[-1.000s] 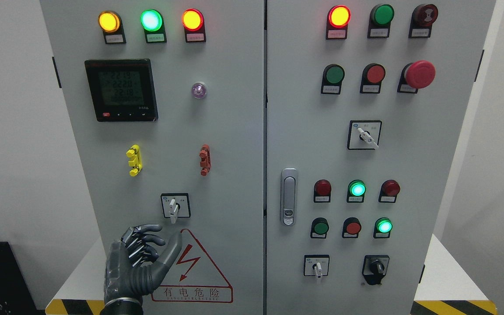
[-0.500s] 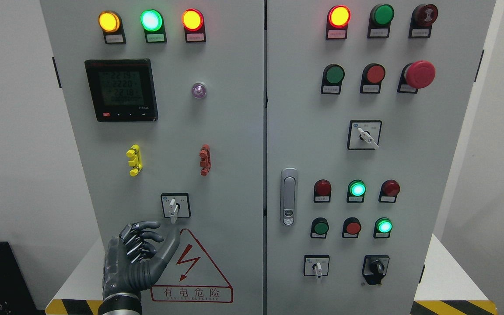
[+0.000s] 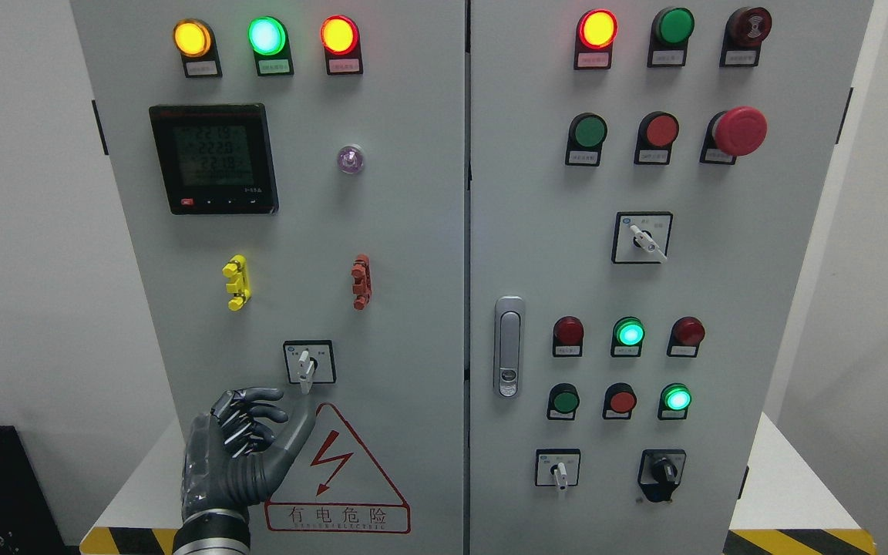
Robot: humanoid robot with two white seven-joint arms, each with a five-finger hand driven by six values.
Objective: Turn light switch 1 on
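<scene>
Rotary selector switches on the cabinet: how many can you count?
4: one on the left door, and three on the right door: middle, bottom left, bottom right. None appear hidden.

left hand (image 3: 240, 455) below rotary switch (image 3: 307, 364), left of warning triangle (image 3: 344, 478)

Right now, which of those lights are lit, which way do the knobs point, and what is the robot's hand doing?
Top-left lamps: yellow, green, red, all lit.
Top-right red lamp: lit.
Green lamp beside it: dark.
Meter: display on.
Left door switch: lever pointing down.
Upper right switch: lever pointing lower right.
Left hand: below the left door switch, not touching it, fingers loosely curled, holding nothing.
</scene>
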